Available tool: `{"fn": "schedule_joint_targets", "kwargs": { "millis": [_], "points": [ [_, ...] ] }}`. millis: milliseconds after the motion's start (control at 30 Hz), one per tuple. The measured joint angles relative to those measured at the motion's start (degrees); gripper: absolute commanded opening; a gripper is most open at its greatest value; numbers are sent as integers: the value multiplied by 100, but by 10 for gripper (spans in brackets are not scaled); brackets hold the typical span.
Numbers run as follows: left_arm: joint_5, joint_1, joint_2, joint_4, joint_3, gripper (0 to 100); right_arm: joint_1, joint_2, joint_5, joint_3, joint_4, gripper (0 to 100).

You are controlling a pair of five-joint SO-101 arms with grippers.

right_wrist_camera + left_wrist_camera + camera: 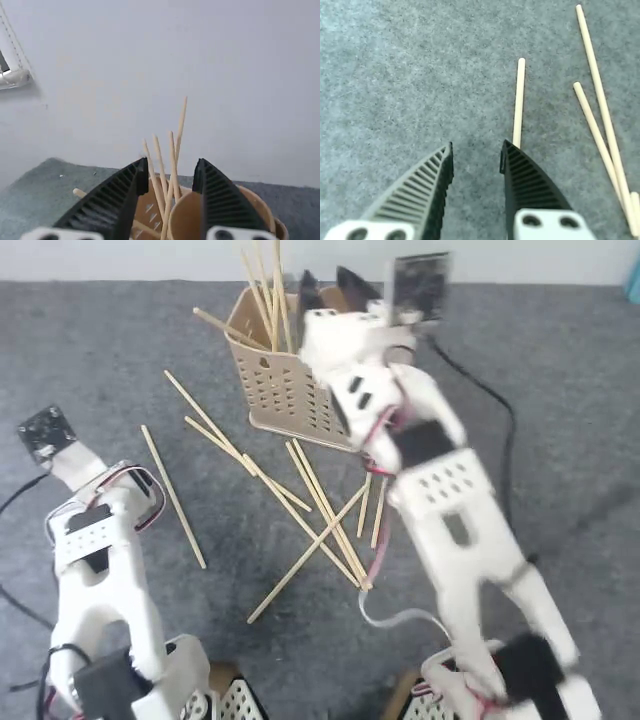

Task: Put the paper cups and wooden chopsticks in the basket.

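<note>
Wooden chopsticks lay scattered on the carpet beside the basket, so the left gripper hung fingers-apart by 1, seemingly to pinch it, while the right gripper gaped empty above the basket

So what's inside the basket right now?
Several chopsticks stand in the basket, leaning out over its rim, and beside them what looks like a brown cup. The right arm covers the rest of its inside.

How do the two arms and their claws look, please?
The left arm and right arm are white shells with black motor blocks and perforated panels; red and white cables run along them. The left claw and right claw have dark, ribbed, pointed fingers.
</note>
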Motion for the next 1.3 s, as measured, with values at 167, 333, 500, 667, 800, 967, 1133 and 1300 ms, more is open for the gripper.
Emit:
{"fn": "schedule_joint_targets", "kwargs": {
  "millis": [167,333,500,667,800,967,1133,1300],
  "points": [
    [0,0,0,0,0,145,290,-1336,-765,-9,2154,158],
    [0,0,0,0,0,145,527,-2180,-1345,70,3903,158],
    [0,0,0,0,70,145,554,-2629,-1415,1073,4457,158],
    [0,0,0,0,70,145,554,-2664,-1415,2523,4123,158],
    [0,0,0,0,70,145,686,-2435,-1407,3613,2971,158],
    [0,0,0,0,88,145,976,-1336,-1064,4158,1301,158],
    [0,0,0,0,88,145,1187,343,-1011,4158,26,158],
    [0,0,0,0,88,145,1169,1943,-1011,3631,-695,158]
  ]
}}
